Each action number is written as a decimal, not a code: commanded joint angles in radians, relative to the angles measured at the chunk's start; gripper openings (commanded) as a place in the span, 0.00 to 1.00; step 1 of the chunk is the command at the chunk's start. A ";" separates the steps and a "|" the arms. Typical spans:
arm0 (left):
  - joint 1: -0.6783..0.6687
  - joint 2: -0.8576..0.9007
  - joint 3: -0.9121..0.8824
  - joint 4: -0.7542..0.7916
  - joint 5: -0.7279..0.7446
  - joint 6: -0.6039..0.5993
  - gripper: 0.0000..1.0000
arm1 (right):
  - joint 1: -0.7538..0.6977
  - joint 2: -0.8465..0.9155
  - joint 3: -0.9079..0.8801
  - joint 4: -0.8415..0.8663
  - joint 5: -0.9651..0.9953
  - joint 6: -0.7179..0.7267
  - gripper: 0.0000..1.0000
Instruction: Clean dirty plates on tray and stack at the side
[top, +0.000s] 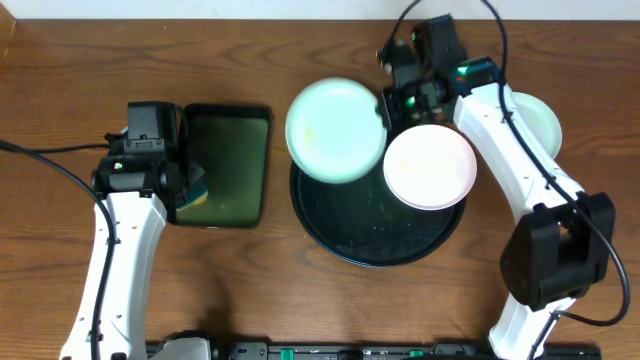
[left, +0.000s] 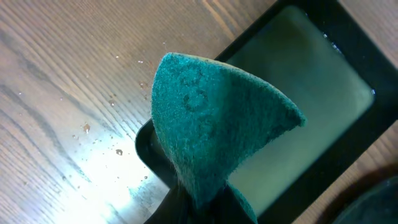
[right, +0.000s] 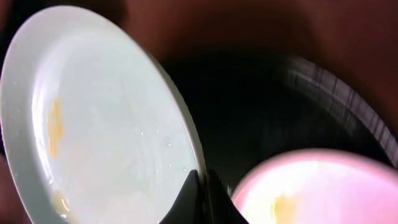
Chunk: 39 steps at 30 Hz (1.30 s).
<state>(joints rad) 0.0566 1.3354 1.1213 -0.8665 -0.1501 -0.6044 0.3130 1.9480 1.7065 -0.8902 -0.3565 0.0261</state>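
Brown wood grain runs across the wooden table (top: 300, 300), and the round black tray (top: 380, 240) sits near the middle of it, its surface speckled and wet-looking. From where I stand, the right gripper (top: 385, 105) has its fingers pinched together on the rim of a mint plate (top: 335, 130). That plate hangs over the tray's far left edge, partly over the tray and partly over bare wood. Whether it touches the tray rim I cannot tell.

Through the right wrist camera the same mint plate (right: 93, 124) looks tilted. It has yellow smears on its face, and the dark fingertips (right: 189, 196) grip its lower edge. Just beside it a white plate (top: 430, 165) lies on the right side of the tray, with a yellowish mark of its own. A second mint plate (top: 535, 120) rests flat on the table to the right of the tray, half hidden behind the right arm.

Over on the left, the left gripper (top: 185, 188) is closed on a green scouring pad (left: 211, 118), which stands up folded into a rough cone. It is held above the left part of a rectangular tray (top: 225, 165), black outside and green inside, which lies well apart from the round one. Small droplets (left: 102, 140) dot the wood just beside that tray's corner.
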 joint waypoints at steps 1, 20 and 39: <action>0.005 0.008 -0.005 0.031 0.066 0.009 0.07 | 0.031 0.019 -0.004 -0.099 0.133 0.016 0.01; 0.005 0.134 -0.005 0.200 0.119 -0.003 0.08 | 0.145 0.022 -0.333 0.148 0.351 0.232 0.01; 0.004 0.487 -0.005 0.354 0.132 0.002 0.07 | 0.147 0.022 -0.446 0.263 0.269 0.232 0.01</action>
<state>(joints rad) 0.0563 1.8290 1.1213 -0.5110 0.0185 -0.6056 0.4538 1.9610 1.2732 -0.6262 -0.0700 0.2459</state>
